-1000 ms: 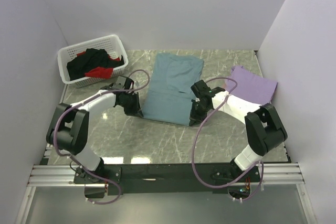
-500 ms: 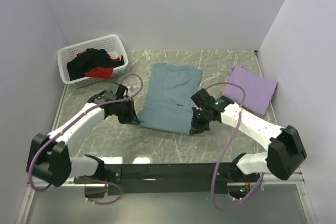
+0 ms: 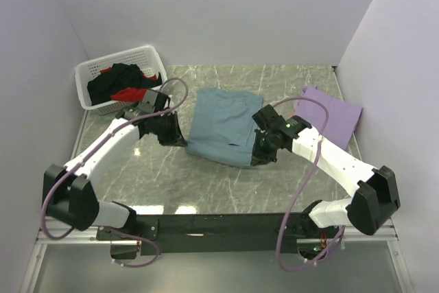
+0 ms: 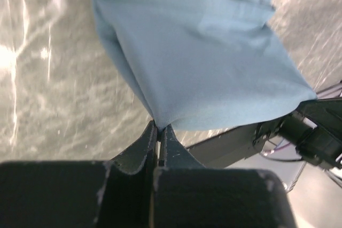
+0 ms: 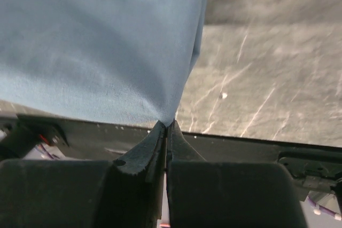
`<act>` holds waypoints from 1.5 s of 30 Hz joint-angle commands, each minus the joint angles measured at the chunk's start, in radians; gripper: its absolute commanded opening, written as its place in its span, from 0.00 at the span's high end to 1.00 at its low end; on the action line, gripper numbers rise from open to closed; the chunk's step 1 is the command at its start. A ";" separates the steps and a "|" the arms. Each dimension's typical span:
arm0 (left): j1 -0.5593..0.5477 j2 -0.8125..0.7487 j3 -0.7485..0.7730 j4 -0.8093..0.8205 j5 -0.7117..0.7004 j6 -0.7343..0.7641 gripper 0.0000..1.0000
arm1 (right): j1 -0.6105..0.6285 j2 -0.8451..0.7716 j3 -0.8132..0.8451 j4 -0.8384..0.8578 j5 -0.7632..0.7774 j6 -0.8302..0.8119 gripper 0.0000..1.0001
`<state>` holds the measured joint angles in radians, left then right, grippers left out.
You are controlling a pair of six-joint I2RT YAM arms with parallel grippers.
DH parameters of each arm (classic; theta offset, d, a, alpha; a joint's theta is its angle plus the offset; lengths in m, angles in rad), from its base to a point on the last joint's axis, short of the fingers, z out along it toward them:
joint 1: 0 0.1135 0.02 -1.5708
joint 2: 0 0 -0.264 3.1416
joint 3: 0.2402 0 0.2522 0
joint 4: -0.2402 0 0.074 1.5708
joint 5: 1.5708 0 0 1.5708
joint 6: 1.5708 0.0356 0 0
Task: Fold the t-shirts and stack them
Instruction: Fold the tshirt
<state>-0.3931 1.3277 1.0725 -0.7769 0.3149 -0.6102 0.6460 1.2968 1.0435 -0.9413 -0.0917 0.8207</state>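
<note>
The teal-blue t-shirt (image 3: 225,123) lies mid-table, its near edge lifted off the marble. My left gripper (image 3: 180,140) is shut on its near left corner; the left wrist view shows the cloth (image 4: 214,68) pinched at the fingertips (image 4: 158,126). My right gripper (image 3: 256,159) is shut on its near right corner; the right wrist view shows the cloth (image 5: 101,46) pinched there (image 5: 166,124). A folded lavender-purple t-shirt (image 3: 328,116) lies at the right. Black (image 3: 120,80) and red (image 3: 129,94) t-shirts are bunched in the basket.
A white slotted plastic basket (image 3: 96,68) stands at the back left. White walls close in the table at the left, back and right. Bare marble (image 3: 206,183) runs along the near edge in front of the arm bases.
Both grippers have carried the teal-blue shirt's near edge up and toward the back, shortening the shirt. Both arms are raised higher.
</note>
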 commanded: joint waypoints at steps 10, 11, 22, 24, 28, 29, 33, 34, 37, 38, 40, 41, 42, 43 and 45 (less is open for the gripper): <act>0.028 0.316 0.388 0.034 -0.020 0.049 1.00 | -0.186 0.232 0.327 -0.039 0.044 -0.170 1.00; 0.033 0.338 0.412 0.033 -0.017 0.056 1.00 | -0.206 0.246 0.348 -0.042 0.044 -0.176 1.00; 0.105 0.652 0.783 -0.010 0.049 0.104 1.00 | -0.304 0.505 0.674 -0.100 0.023 -0.250 1.00; 0.111 0.703 0.842 -0.001 0.069 0.104 1.00 | -0.313 0.559 0.754 -0.125 0.024 -0.258 1.00; 0.128 0.789 0.941 0.010 0.111 0.107 1.00 | -0.354 0.644 0.865 -0.159 0.023 -0.279 1.00; 0.132 0.823 0.977 0.011 0.119 0.110 1.00 | -0.359 0.674 0.881 -0.168 0.018 -0.282 1.00; 0.142 0.895 1.044 0.039 0.161 0.115 1.00 | -0.387 0.737 0.961 -0.177 0.010 -0.291 1.00; 0.148 0.907 1.049 0.056 0.176 0.112 1.00 | -0.391 0.748 0.969 -0.174 0.007 -0.295 1.00; 0.157 0.947 1.054 0.099 0.207 0.104 1.00 | -0.413 0.791 1.000 -0.166 -0.008 -0.302 1.00; 0.155 0.967 1.064 0.106 0.211 0.104 1.00 | -0.420 0.811 1.006 -0.159 -0.009 -0.305 1.00; 0.158 0.987 1.081 0.119 0.216 0.104 1.00 | -0.427 0.829 1.021 -0.148 -0.014 -0.313 1.00; 0.160 1.005 1.096 0.129 0.214 0.102 1.00 | -0.433 0.851 1.038 -0.143 -0.016 -0.316 1.00; 0.161 1.012 1.103 0.137 0.213 0.098 1.00 | -0.434 0.863 1.050 -0.145 -0.014 -0.322 1.00; 0.165 1.018 1.107 0.145 0.211 0.087 1.00 | -0.437 0.878 1.064 -0.146 -0.010 -0.324 1.00; 0.168 1.025 1.104 0.177 0.201 0.076 1.00 | -0.445 0.910 1.098 -0.151 -0.005 -0.330 1.00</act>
<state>-0.2417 2.3550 2.1212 -0.6868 0.5087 -0.5217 0.2226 2.1822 2.0644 -1.0893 -0.1196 0.5224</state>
